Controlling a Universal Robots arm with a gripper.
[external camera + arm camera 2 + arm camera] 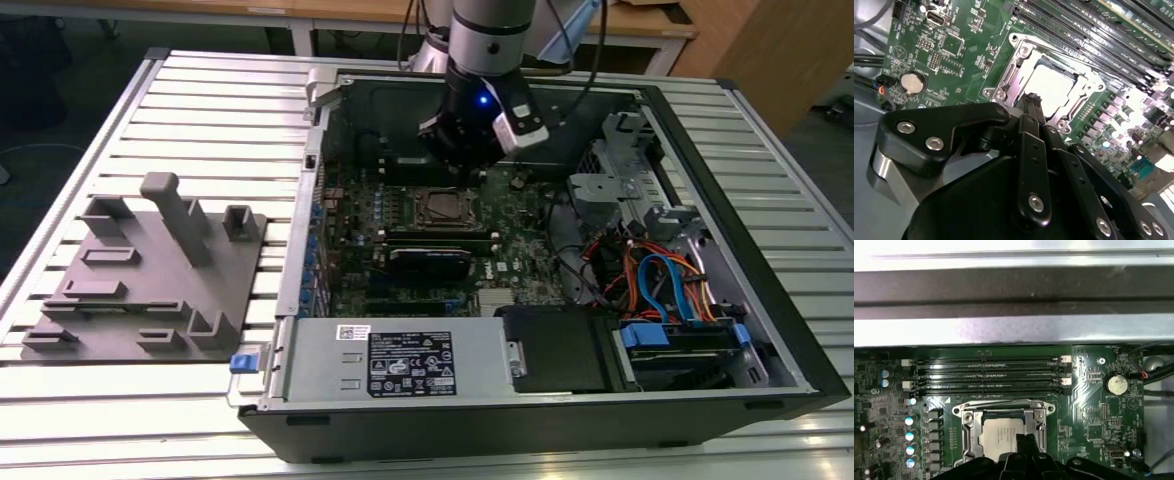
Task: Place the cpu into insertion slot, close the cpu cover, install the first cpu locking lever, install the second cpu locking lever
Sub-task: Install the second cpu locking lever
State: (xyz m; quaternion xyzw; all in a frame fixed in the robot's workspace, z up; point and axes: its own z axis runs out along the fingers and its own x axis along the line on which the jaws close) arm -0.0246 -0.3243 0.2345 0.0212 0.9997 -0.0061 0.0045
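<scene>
One cpu (1000, 436) seated in insertion slot (1015, 75), one cpu cover (1004, 412) closed over it. Claw (1033, 102) closed, empty, just above cover edge. Four memory slots (989, 375) beside socket.

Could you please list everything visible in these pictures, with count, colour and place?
Open black desktop computer case: one, on the slatted metal table.
Green motherboard: one, inside the case.
Square silver-topped cpu: one, seated in the black-framed insertion slot.
Thin silver cpu cover frame: one, lying down around the cpu.
Long black memory slots: four, beside the socket.
Round silver coin battery: one, on the motherboard.
Grey power supply box with a label: one, at the case's near edge.
Blue and orange cables: a bundle, exterior view's right.
Grey moulded fixture tray: one, exterior view's left.
Black gripper: one, fingers together, just over the socket edge.
</scene>
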